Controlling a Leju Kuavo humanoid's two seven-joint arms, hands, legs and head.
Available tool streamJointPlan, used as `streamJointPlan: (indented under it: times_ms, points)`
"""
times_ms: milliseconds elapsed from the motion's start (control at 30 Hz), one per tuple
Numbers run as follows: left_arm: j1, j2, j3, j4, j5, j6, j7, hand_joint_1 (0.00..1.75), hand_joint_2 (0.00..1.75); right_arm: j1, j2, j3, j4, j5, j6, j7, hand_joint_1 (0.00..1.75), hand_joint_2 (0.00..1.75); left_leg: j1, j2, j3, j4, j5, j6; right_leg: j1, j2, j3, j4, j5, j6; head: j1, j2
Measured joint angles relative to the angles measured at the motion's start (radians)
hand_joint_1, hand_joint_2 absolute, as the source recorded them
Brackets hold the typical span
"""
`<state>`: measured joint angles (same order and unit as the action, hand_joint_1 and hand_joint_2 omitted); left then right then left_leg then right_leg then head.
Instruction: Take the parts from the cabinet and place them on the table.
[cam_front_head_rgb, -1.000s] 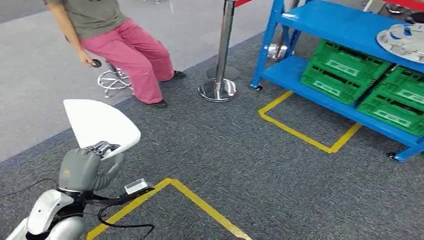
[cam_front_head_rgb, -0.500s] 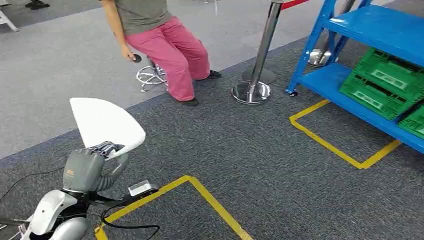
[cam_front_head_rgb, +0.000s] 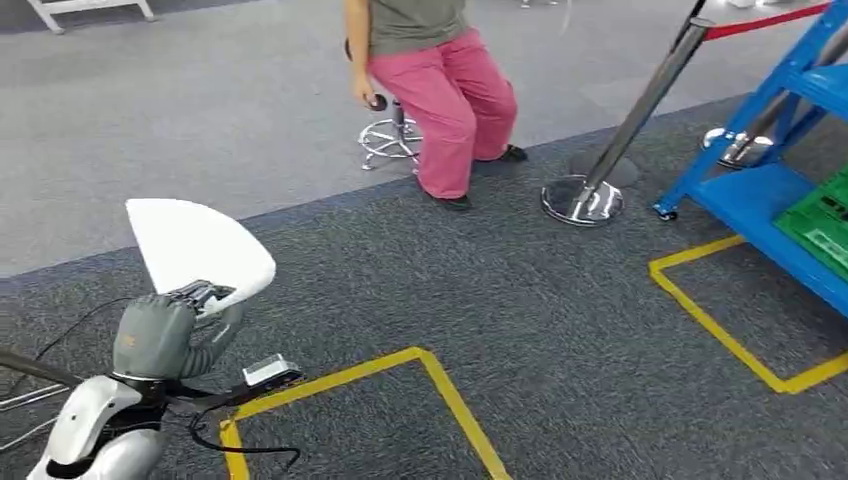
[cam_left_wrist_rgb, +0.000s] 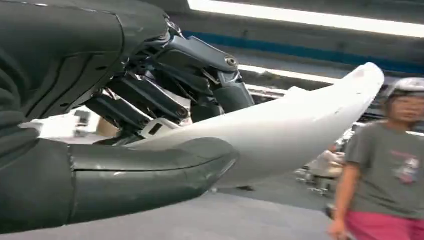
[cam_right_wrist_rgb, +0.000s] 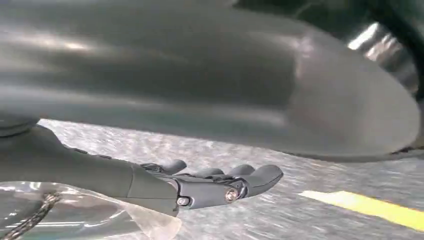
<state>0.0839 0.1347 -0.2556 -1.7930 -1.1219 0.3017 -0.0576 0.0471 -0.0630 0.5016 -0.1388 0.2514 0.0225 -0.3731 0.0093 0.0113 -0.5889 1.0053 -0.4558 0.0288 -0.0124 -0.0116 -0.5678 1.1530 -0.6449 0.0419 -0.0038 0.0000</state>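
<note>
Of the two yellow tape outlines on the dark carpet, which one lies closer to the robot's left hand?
The yellow outline at the lower middle, just beside the left hand that grips the white part. The other outline lies far right, below the blue shelf.

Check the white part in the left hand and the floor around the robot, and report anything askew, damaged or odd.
Nothing looks damaged. The left hand grips the white part by one edge, so most of the panel sticks out unsupported. A black cable lies looped over the yellow floor tape by the robot; it may only be a tether.

Person (cam_front_head_rgb: 430, 70) beside stool (cam_front_head_rgb: 388, 140), chrome stanchion (cam_front_head_rgb: 590, 190), yellow floor tape (cam_front_head_rgb: 450, 400)
</note>
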Motion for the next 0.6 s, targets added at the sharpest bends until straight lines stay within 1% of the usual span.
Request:
streamJointPlan:
  times_ms: [33, 67, 100, 133, 167, 200, 233, 267, 300, 367, 400, 433, 467, 500, 533, 567, 600]
  points:
    - [0.001, 0.0, 0.0, 0.002, 0.0, 0.0, 0.0, 1.75, 1.75, 0.003, 0.002, 0.002, 0.0, 0.001, -0.003, -0.003, 0.0, 0.0, -0.004, -0.014, 0.0, 0.0, -0.001, 0.002, 0.001, 0.006, -0.046, 0.086, -0.031, -0.003, 0.0, 0.0]
    - [0.003, 0.0, 0.0, 0.005, 0.0, 0.001, 0.0, 1.75, 1.75, 0.007, 0.003, 0.002, -0.001, 0.002, -0.004, -0.007, 0.0, 0.0, -0.008, -0.029, 0.001, 0.001, -0.002, 0.004, 0.002, 0.008, -0.084, 0.15, -0.044, -0.007, 0.0, 0.0]
    - [0.004, 0.0, 0.0, 0.007, 0.0, 0.001, 0.0, 1.75, 1.75, 0.011, 0.004, 0.002, -0.002, 0.002, -0.008, -0.008, 0.0, 0.0, -0.013, -0.045, 0.002, 0.001, -0.002, 0.005, 0.004, 0.01, -0.1, 0.159, -0.029, -0.012, 0.0, 0.0]
    - [0.004, 0.001, 0.001, 0.01, 0.002, 0.001, 0.0, 1.75, 1.75, 0.013, 0.006, 0.002, -0.003, 0.002, -0.014, -0.01, 0.0, 0.0, -0.016, -0.061, 0.005, 0.001, -0.002, 0.006, 0.006, 0.012, -0.09, 0.119, 0.012, -0.02, 0.0, 0.0]
    - [0.004, 0.001, 0.002, 0.012, 0.002, 0.003, 0.0, 1.75, 1.75, 0.015, 0.006, 0.002, -0.003, 0.001, -0.016, -0.012, 0.0, 0.0, -0.019, -0.078, 0.008, 0.001, -0.003, 0.007, 0.01, 0.018, -0.062, 0.041, 0.066, -0.03, 0.0, 0.0]
    - [0.004, 0.001, 0.003, 0.012, 0.002, 0.003, 0.0, 1.75, 1.75, 0.016, 0.006, 0.002, -0.003, 0.0, -0.017, -0.014, 0.0, 0.0, -0.021, -0.091, 0.012, 0.001, -0.004, 0.008, 0.014, 0.036, -0.026, -0.048, 0.12, -0.04, 0.0, 0.0]
    - [0.004, 0.001, 0.004, 0.013, 0.002, 0.004, 0.0, 1.75, 1.75, 0.018, 0.005, 0.002, -0.003, -0.001, -0.019, -0.016, 0.0, 0.0, -0.018, -0.1, 0.012, 0.001, -0.005, 0.008, 0.017, 0.087, -0.002, -0.121, 0.153, -0.049, 0.0, 0.0]
    - [0.001, 0.001, 0.004, 0.014, 0.002, 0.005, 0.0, 1.75, 1.75, 0.02, 0.005, 0.002, -0.003, -0.001, -0.019, -0.018, 0.0, 0.0, -0.024, -0.112, 0.006, 0.007, -0.005, 0.005, 0.009, 0.121, 0.011, -0.133, 0.149, -0.054, -0.005, 0.0]
    - [0.002, 0.002, 0.006, 0.015, 0.002, 0.006, 0.0, 1.75, 1.75, 0.021, 0.007, 0.002, -0.003, -0.001, -0.019, -0.019, 0.0, 0.0, -0.015, -0.125, -0.003, 0.007, -0.002, 0.0, 0.015, 0.111, 0.019, -0.149, 0.143, -0.049, -0.001, 0.0]
    - [0.005, 0.002, 0.008, 0.017, 0.002, 0.006, 0.0, 1.75, 1.75, 0.019, 0.007, 0.002, -0.005, -0.001, -0.019, -0.019, 0.0, 0.0, -0.008, -0.15, -0.007, 0.002, 0.005, -0.016, 0.019, 0.091, 0.021, -0.15, 0.145, -0.05, 0.0, 0.0]
    - [0.005, 0.003, 0.009, 0.017, 0.002, 0.007, 0.0, 1.75, 1.75, 0.02, 0.01, 0.002, -0.007, -0.001, -0.019, -0.019, 0.0, 0.0, -0.013, -0.161, -0.007, 0.002, 0.004, -0.022, 0.013, 0.076, 0.027, -0.165, 0.15, -0.053, -0.002, 0.0]
    - [0.006, 0.005, 0.01, 0.017, 0.003, 0.007, 0.0, 1.75, 1.75, 0.021, 0.012, 0.002, -0.008, -0.001, -0.02, -0.019, 0.0, 0.0, -0.015, -0.109, -0.011, 0.017, -0.009, -0.024, 0.01, 0.059, 0.037, -0.176, 0.154, -0.055, -0.002, 0.0]
    - [0.001, 0.006, 0.01, 0.018, 0.002, 0.007, 0.0, 1.75, 1.75, 0.022, 0.013, 0.002, -0.008, -0.001, -0.021, -0.019, 0.0, 0.0, -0.014, -0.059, -0.031, 0.058, -0.038, -0.032, 0.011, 0.046, 0.042, -0.18, 0.154, -0.062, -0.009, 0.0]
    - [-0.001, 0.007, 0.011, 0.018, 0.003, 0.007, 0.0, 1.75, 1.75, 0.023, 0.013, 0.002, -0.008, -0.003, -0.024, -0.021, 0.0, 0.0, -0.011, -0.036, -0.067, 0.134, -0.079, -0.041, 0.012, 0.029, 0.044, -0.18, 0.152, -0.063, -0.008, 0.0]
    - [0.0, 0.007, 0.011, 0.018, 0.003, 0.007, 0.0, 1.75, 1.75, 0.024, 0.013, 0.002, -0.008, -0.003, -0.024, -0.023, 0.0, 0.0, -0.007, -0.028, -0.105, 0.21, -0.112, -0.046, 0.013, 0.014, 0.045, -0.179, 0.149, -0.064, -0.009, 0.0]
    - [0.002, 0.007, 0.011, 0.02, 0.003, 0.007, 0.0, 1.75, 1.75, 0.025, 0.013, 0.002, -0.008, -0.003, -0.025, -0.025, 0.0, 0.0, -0.003, -0.025, -0.139, 0.277, -0.134, -0.052, 0.013, -0.002, 0.045, -0.178, 0.147, -0.064, -0.008, 0.0]
    - [0.004, 0.007, 0.011, 0.022, 0.003, 0.007, 0.0, 1.75, 1.75, 0.025, 0.013, 0.002, -0.008, -0.003, -0.026, -0.026, 0.0, 0.0, 0.001, -0.024, -0.15, 0.298, -0.132, -0.057, 0.013, -0.016, 0.046, -0.178, 0.145, -0.063, -0.009, 0.0]
